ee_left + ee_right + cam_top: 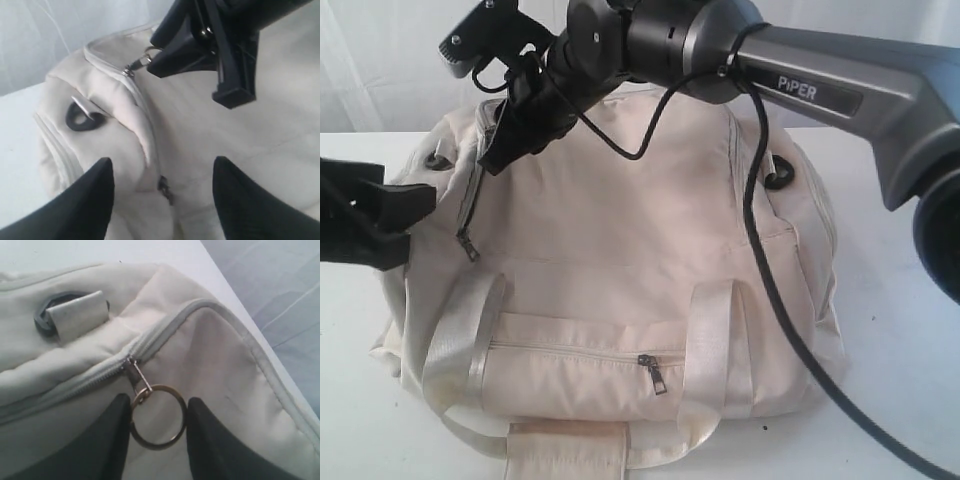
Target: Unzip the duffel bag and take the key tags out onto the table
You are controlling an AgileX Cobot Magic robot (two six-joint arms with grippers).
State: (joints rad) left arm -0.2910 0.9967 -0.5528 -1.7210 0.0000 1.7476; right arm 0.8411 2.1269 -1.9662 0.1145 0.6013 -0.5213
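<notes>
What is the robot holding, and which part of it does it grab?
The right gripper pinches the metal ring on the zipper of the bag, squeezing it from both sides. The left gripper is open, holding nothing.

Pale folded curtain (380, 70) at the back

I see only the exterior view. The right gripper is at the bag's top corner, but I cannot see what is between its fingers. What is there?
Observer: In the right wrist view the right gripper has the zipper ring between its fingers, both touching the rim.
Operator: Is the main zipper already open there?
Observer: No, the teeth beside the slider look closed.
Operator: And the left gripper?
Observer: The left gripper is open near the duffel bag, holding nothing.
</notes>
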